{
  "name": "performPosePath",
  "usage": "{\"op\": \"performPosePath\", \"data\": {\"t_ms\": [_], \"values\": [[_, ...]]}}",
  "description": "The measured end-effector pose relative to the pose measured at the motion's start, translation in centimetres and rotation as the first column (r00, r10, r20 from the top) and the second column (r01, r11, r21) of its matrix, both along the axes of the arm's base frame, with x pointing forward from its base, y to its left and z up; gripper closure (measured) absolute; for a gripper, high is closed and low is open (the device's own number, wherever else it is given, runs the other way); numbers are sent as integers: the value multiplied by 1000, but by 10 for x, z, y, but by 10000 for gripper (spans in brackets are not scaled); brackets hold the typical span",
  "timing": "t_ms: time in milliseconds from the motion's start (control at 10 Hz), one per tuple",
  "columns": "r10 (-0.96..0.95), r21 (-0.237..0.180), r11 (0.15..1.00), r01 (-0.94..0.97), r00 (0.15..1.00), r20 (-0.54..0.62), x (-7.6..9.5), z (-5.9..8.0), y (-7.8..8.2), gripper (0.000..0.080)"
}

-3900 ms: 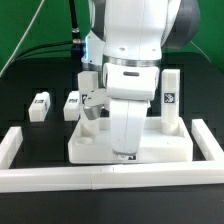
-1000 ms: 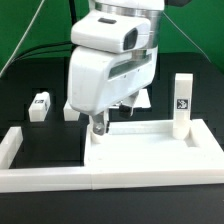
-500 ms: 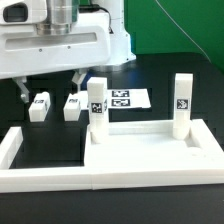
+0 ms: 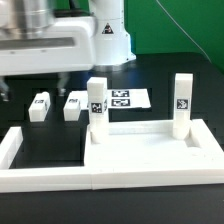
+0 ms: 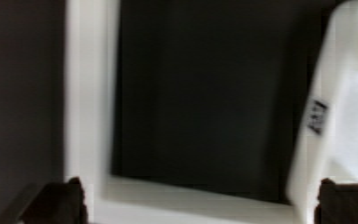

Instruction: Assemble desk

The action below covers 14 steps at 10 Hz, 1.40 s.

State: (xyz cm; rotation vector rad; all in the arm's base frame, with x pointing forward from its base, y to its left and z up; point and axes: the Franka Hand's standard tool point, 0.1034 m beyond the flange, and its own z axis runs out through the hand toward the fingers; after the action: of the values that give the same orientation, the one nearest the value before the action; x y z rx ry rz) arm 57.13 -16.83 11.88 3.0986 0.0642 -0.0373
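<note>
Pincer: I see the gripper [image 4: 32, 86] hanging high over the near part of the exterior view's left, above the frame's corner and clear of all the parts.
Pincer opening: in my wrist view the dark fingertips [image 5: 73, 196] sit wide apart with only table and white plastic showing between them. The jaws are fully spread and hold nothing.
Tabletop: the tabletop [image 4: 140, 152] lies flat on the black table [image 4: 50, 140], rim up, in the near middle, tucked inside the border frame [image 4: 100, 181].
Left post: the left leg [image 4: 97, 108] stands upright in the tabletop's far corner on the exterior view's left, tag facing my camera.
Right post: the right leg [image 4: 181, 104] stands upright in the far corner on the exterior view's right, tag also facing me.
Loose parts: the outer loose leg [image 4: 40, 105] and the inner loose leg [image 4: 74, 104] lie on the table beyond the frame, near each other but apart. The inner one is just left of the left leg.
Marker board: the marker board [image 4: 128, 99] lies flat behind the tabletop, between the two standing legs as I see it.
Wrist view extras: a tagged white piece [image 5: 322, 115] shows at one edge; I cannot tell which part it is.
</note>
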Motion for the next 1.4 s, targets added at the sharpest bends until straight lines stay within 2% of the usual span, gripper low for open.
{"op": "performPosePath", "data": {"t_ms": [100, 200, 300, 400, 600, 700, 800, 1000, 1100, 1200, 1400], "values": [[-110, 18, 994, 111, 994, -22, -13, -3, -6, 151], [-269, 71, 959, 274, 960, -75, -23, -2, -14, 151], [-339, 55, 938, 342, 939, -51, -18, -1, -19, 151], [-391, 52, 918, 393, 919, -52, -17, -3, -12, 151], [-481, 46, 874, 484, 875, -55, -17, -4, -13, 151], [-577, 94, 804, 587, 809, -112, -27, -12, -10, 151], [-598, 127, 771, 624, 778, -192, -43, -21, -11, 151], [-587, 153, 759, 633, 767, -259, -63, -31, -9, 151], [-573, 151, 755, 638, 754, -320, -75, -32, -3, 151], [-547, 152, 749, 645, 731, -408, -76, -31, -2, 151], [-513, 145, 746, 650, 699, -497, -75, -34, -4, 151]]}}
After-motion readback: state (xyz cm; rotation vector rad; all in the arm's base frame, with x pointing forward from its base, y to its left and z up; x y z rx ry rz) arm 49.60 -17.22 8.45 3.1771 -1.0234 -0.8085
